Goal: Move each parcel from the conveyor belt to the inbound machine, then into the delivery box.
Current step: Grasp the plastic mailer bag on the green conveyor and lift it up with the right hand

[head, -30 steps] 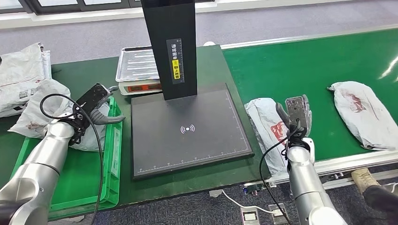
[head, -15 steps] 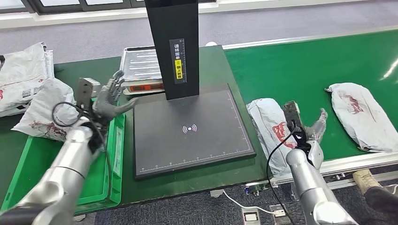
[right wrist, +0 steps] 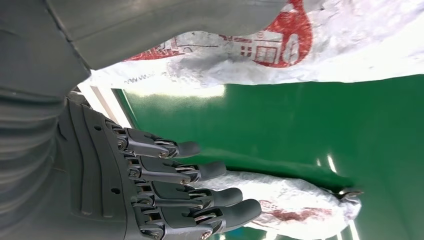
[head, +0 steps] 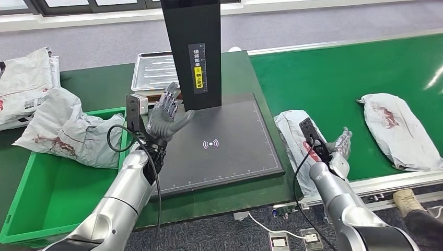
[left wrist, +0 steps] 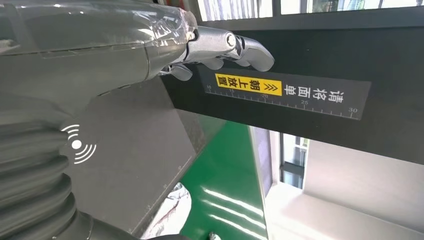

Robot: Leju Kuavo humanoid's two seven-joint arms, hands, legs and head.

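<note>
Head view: the left hand (head: 166, 116) is held up over the left side of the black scanner pad (head: 230, 157), fingers spread, nothing gripped. The right hand (head: 338, 148) is seen open and empty too, just beside the near parcel (head: 296, 137) on the green conveyor belt (head: 334, 78). A second parcel (head: 399, 130) is laid further right.

Left wrist view: fingers (left wrist: 250, 49) are stretched out by the scanner's black post (left wrist: 320, 100).

Right wrist view: fingers (right wrist: 200, 192) are spread between two parcels, nothing touched.
</note>
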